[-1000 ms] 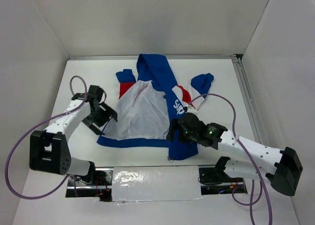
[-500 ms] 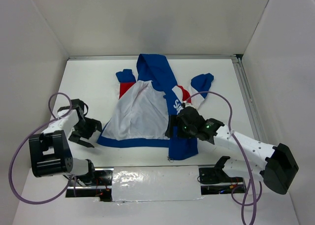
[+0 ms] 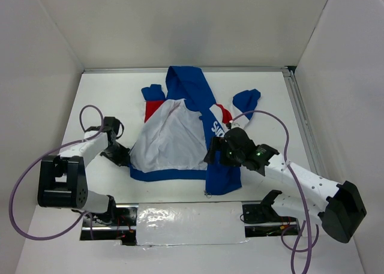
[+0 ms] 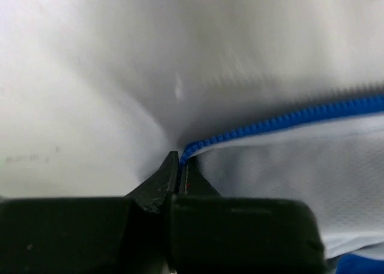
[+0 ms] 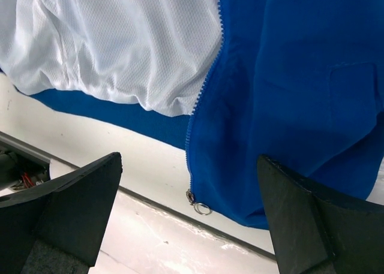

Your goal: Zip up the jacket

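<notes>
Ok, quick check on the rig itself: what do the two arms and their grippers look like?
The left arm and right arm have white shells with black joint blocks. A purple cable loops along each. The left gripper and right gripper are black, with matte wedge-shaped fingers. Small green lights glow near the right wrist.

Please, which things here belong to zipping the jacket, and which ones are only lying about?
For the job:
- jacket, lying open
- zipper pull at its hem
- left pincer, shut on the jacket's zipper edge
- right pincer, open above the blue front panel

Only there:
- purple cables
- shiny strip at the near edge
- table
</notes>
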